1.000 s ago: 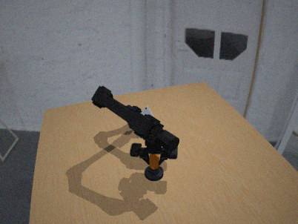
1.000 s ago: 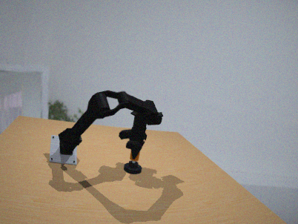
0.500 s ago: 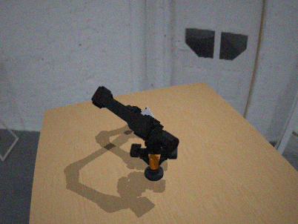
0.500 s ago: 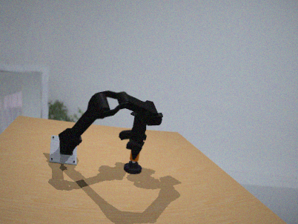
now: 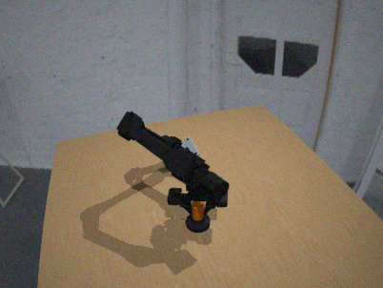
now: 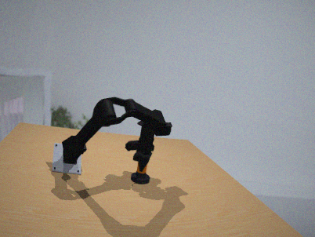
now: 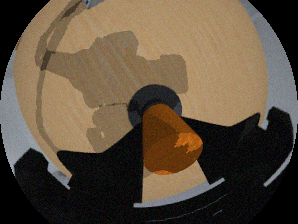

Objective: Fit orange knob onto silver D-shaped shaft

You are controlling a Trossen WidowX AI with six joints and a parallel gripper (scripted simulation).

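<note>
The orange knob [image 5: 198, 213] [image 6: 143, 172] [image 7: 175, 142] stands upright over the round dark pedestal [image 5: 197, 227] [image 6: 140, 179] [image 7: 155, 91]. Its lower end appears at the pedestal's top in the top and exterior views, with no clear gap between them. My gripper [image 5: 198, 208] [image 6: 142, 168] [image 7: 160, 123] points down and is shut on the knob, with one finger on each side. The silver shaft does not show in any view. The knob's hole and its flat side are hidden underneath, so their alignment cannot be seen.
The arm's light base plate [image 5: 191, 144] [image 6: 58, 158] is fixed on the wooden table [image 5: 286, 191] [image 6: 219, 184] [image 7: 220, 55]. The arm arches over the table to the pedestal. Its dark shadows lie across the wood around the pedestal.
</note>
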